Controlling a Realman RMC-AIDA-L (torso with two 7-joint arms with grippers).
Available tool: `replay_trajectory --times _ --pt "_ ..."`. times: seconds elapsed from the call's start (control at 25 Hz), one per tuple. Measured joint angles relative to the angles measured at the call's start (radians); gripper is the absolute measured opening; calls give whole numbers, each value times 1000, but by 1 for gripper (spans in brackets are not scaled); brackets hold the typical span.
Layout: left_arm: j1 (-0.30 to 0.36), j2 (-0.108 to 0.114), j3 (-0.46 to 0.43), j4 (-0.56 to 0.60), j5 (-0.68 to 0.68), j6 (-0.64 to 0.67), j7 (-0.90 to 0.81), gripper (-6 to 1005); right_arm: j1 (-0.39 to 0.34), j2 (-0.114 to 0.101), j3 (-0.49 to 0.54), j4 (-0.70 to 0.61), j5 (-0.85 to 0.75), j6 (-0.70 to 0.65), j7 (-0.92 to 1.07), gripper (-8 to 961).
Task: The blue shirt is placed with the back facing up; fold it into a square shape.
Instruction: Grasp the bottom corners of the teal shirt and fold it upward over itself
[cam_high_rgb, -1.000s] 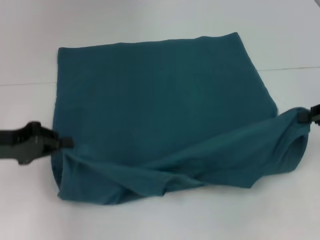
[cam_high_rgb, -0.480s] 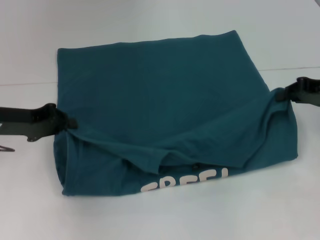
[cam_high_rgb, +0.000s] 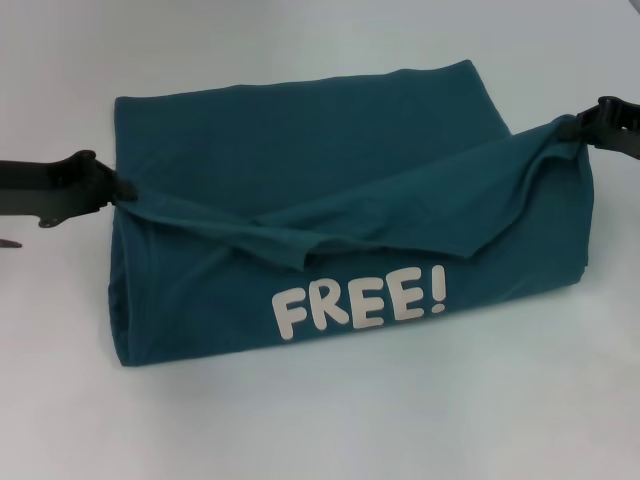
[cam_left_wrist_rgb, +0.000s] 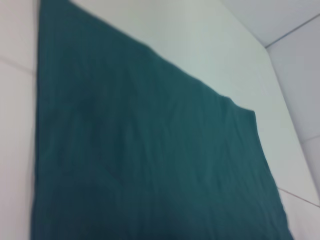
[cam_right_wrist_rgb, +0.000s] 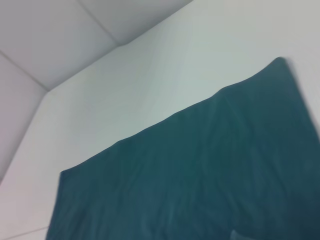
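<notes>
In the head view, the blue shirt is seen spread on the white table, its near edge lifted and drawn back over the rest so that the white "FREE!" lettering is turned toward the camera. The left gripper is held at the shirt's left edge, closed tightly on a pinch of fabric. The right gripper is raised at the shirt's right side, likewise clamped on a bunched corner, from which the cloth is stretched in a sagging band between the two.

In the left wrist view, only the flat, plain part of the blue shirt is shown lying on the table; no fingers are visible.

In the right wrist view, the blue shirt is again seen flat against the table, with no fingers shown.
</notes>
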Motion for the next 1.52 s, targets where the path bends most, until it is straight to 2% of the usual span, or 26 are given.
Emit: replay_trajectory --times 0.2,0.44,0.64,0.8,1.08,1.52 --pt "-37 -1 91 -65 11 -129 9 26 13 -2 -45 57 -23 83 -8 41" --pt "-45 -17 179 -89 12 -236 21 26 19 8 -145 120 -55 228 -13 42" --pt "-46 -18 194 -98 13 -255 20 25 33 20 -214 148 -56 318 -36 42" --pt "-40 -18 191 -94 12 -263 14 25 45 32 -224 149 -56 369 -45 42" --pt "-37 -14 164 -49 5 -269 11 26 64 41 -212 138 -25 418 -44 43" --pt "-68 -11 180 -103 44 -354 20 26 103 54 -279 233 -16 585 -67 44"
